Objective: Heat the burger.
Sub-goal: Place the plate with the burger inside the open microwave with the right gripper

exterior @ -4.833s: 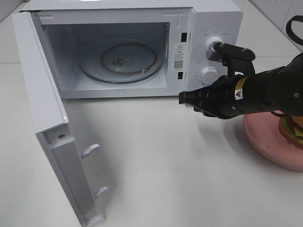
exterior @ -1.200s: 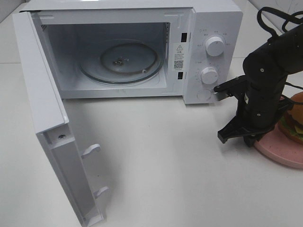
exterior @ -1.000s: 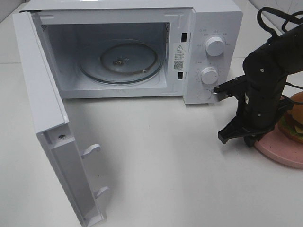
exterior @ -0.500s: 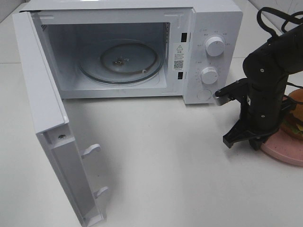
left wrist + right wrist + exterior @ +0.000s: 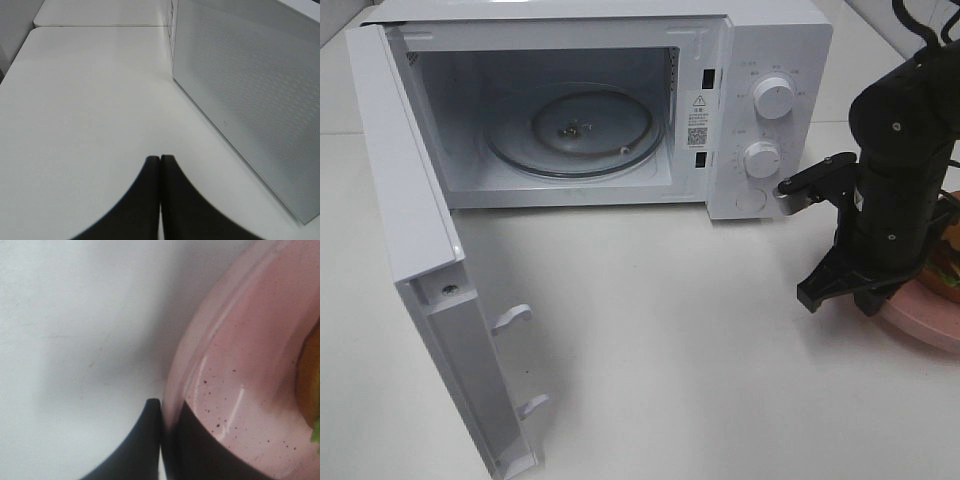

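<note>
Starting at the left of the high view, the microwave door [image 5: 410, 200] stands swung wide toward the lower left, and the microwave [image 5: 780, 40] shows its open cavity with the bare glass turntable [image 5: 575, 130] in the upper middle of the frame. The left gripper [image 5: 160, 160] does not appear in that view; its own camera shows its fingers pressed together on nothing, above the white table [image 5: 670, 350] and beside a white perforated panel. At the right edge of the high view, the right arm [image 5: 900, 170] stands nearly upright with its wrist turned straight down. The right gripper [image 5: 162, 412] is clamped on the rim of the pink plate [image 5: 240, 365], one finger on the table side of the rim and the other on the speckled inner face. The burger [image 5: 309, 385] sits on that plate, just beyond the grip. In the high view it lies right of the gripper and is partly in view beside the arm; only a sliver of bun and lettuce shows at the frame edge of the wrist view. It is round, so we see no long axis to line up with. We judge that the coming move depends on one relation: the burger rides on the far side of the plate from the pinch, while the cavity lies up and to the left, well apart. The right arm is plainly the nearer one, and the plate should be kept level, since we judge the load hangs off one edge.
</note>
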Controlling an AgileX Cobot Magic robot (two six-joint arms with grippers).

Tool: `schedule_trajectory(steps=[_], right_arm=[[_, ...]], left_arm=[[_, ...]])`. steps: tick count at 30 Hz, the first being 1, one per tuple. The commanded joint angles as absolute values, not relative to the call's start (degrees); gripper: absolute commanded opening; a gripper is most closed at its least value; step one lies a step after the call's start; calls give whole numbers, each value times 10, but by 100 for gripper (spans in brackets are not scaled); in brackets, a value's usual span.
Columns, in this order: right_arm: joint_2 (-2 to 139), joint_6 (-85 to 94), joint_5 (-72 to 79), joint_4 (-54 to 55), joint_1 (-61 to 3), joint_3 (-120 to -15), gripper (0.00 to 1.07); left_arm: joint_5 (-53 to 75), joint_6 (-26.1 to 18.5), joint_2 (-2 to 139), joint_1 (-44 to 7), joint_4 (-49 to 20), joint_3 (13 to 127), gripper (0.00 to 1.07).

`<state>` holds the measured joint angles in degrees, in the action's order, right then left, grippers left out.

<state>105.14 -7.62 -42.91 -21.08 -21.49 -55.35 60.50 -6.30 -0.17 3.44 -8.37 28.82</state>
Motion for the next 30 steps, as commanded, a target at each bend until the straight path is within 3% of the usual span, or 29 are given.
schedule_trajectory(steps=[1,12,14,17,30], right_arm=[[1022,-74,-434,-216,-238,-527,0],[965,-104,-436,-264,-323,-454,0],[948,-123,-451,-285,-366,-445,0],[944,-124,-456,-285,-374,-443,0],[878,-124,-514,-276,-532,-442,0]], left_arm=[[596,-61,-14,37,-85,286,0],[596,-61,-14,37,-85,286,0],[596,-61,-14,37,-85,286,0],[596,-61,-14,37,-85,286,0],[596,-61,-14,37,-85,286,0]])
